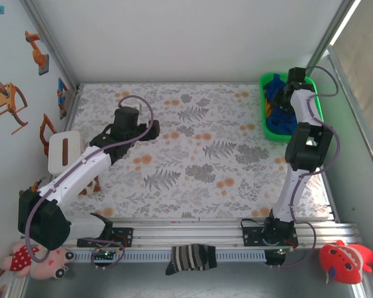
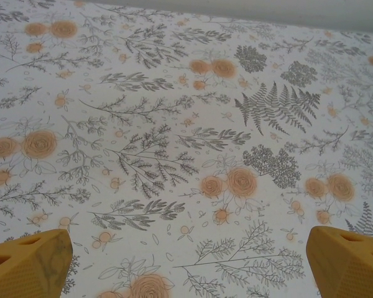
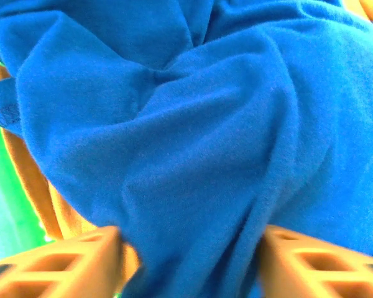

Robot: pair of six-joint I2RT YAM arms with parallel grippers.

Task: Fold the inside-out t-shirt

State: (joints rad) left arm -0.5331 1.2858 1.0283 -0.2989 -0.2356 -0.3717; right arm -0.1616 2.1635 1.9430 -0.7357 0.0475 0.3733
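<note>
Pick-up step: the right claw [image 3: 189, 248] is sitting down in the green bin [image 1: 264, 124] on the inside-out t-shirt [image 3: 193, 124]; no folding is under way yet.
The royal-blue shirt is lying crumpled in the bin at the far right corner of the counter [image 1: 193, 143], sharing it with an orange-yellow cloth [image 3: 37, 186] that is peeking out at its left side; the right claw's fingers [image 3: 81, 261] are flanking a bunched ridge of the shirt, with cloth touching both; I cannot tell whether they are clenching it; the left claw [image 2: 186, 273] is hanging released over bare floral counter, well apart from the bin; the next move is probably calling for a firm pinch on blue cloth alone, a lift clear of the rim, then spreading the shirt flat mid-counter.
</note>
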